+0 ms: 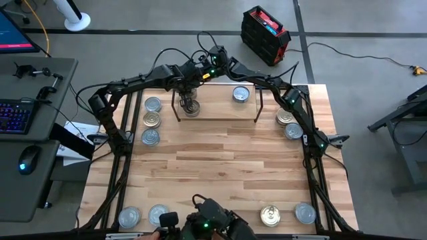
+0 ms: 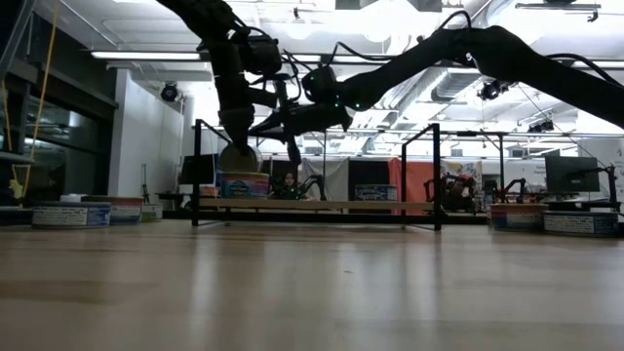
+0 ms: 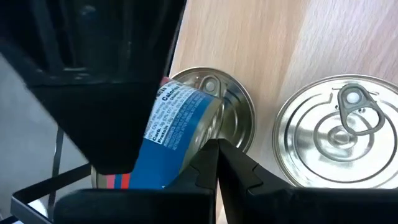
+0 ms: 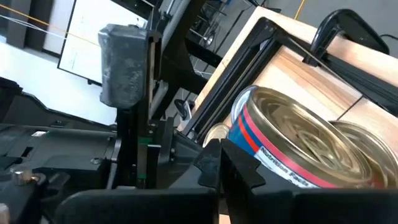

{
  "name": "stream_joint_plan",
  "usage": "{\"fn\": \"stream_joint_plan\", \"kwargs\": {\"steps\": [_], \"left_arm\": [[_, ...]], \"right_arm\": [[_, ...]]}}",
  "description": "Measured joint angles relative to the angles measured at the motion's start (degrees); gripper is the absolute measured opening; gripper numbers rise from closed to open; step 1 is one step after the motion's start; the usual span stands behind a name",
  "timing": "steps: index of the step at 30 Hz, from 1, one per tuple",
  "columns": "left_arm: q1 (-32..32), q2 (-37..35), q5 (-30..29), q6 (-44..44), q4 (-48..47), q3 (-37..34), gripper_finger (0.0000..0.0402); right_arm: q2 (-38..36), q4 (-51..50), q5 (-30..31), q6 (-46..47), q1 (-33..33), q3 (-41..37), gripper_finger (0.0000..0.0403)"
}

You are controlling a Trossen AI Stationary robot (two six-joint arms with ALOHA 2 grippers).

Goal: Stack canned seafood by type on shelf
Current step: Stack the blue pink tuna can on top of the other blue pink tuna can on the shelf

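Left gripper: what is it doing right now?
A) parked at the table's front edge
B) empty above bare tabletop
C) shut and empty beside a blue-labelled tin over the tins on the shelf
C: the left wrist view shows the left gripper shut and empty beside a tilted blue-labelled tin above another tin on the shelf.

My high camera looks straight down on the whole table (image 1: pixel 220 167), shelf (image 1: pixel 217 110) at its far edge. My low one sits at tabletop height, facing level across to that shelf (image 2: pixel 317 205) and the room behind. The left wrist camera peers down past its fingers (image 3: pixel 205 180), very close on a tilted tin (image 3: pixel 177 134) just beyond them. The right wrist camera looks past its fingers (image 4: pixel 217 174) at tins (image 4: pixel 292 140) just ahead.
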Motion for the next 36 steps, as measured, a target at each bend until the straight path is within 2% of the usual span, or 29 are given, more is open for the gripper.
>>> {"fn": "stream_joint_plan", "kwargs": {"steps": [14, 18, 24, 33, 36], "left_arm": [[-0.4, -1.1, -2.5, -0.2, -1.4, 0.0, 0.0000], [0.1, -1.6, -1.9, -0.4, -4.0, 0.0, 0.0000], [1.3, -1.6, 2.5, -3.1, -6.1, 0.0, 0.0000], [1.6, -1.2, 4.0, -5.5, -6.1, 0.0, 0.0000], [1.6, -0.5, 4.3, -6.0, -5.6, 0.0, 0.0000]], "right_arm": [[0.0, -0.6, 1.6, -2.7, -0.9, 2.7, 0.0000], [0.0, -3.3, 7.1, -3.6, -1.4, 4.5, 0.0000], [0.3, -10.6, 14.8, -4.2, -2.0, 4.8, 0.0000], [1.4, -11.9, 15.9, -4.0, -2.3, 4.9, 0.0000], [1.4, -12.4, 14.3, -3.0, -2.3, 4.9, 0.0000]]}}
